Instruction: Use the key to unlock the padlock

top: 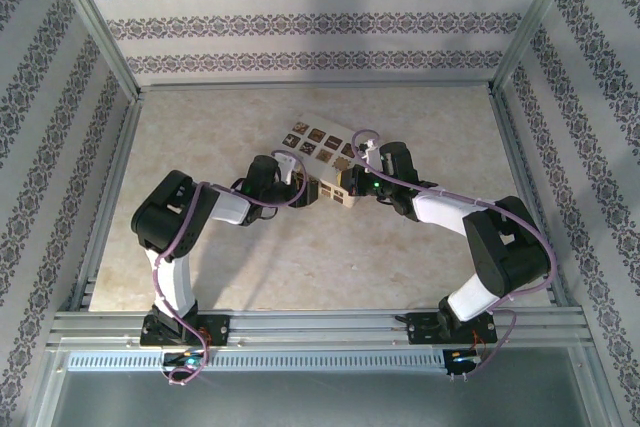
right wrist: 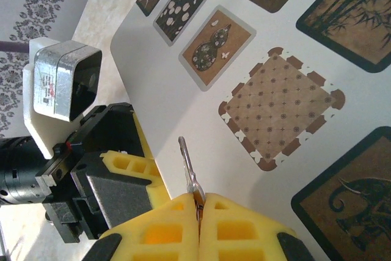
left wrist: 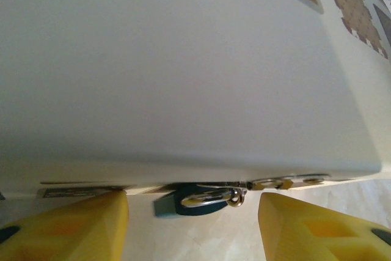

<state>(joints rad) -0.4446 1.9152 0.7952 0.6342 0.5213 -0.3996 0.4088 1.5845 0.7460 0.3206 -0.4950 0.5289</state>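
**Key pinched tight, padlock half lost under the box**

On the left, the left gripper [left wrist: 192,227] stands released. Its chunky yellow fingers [left wrist: 67,227] are spread either side of the small blue-and-silver metal padlock [left wrist: 201,198], touching nothing. That padlock sits tucked under the lower edge of the smooth cream box with dark patterned tiles [left wrist: 183,77], its blue body shadowed, only shiny curved metal clear. Over to the right, the right gripper [right wrist: 197,212] is clenched on a thin silvery metal key [right wrist: 188,163]. The blade pokes out over the lid; its head is buried between the pads.
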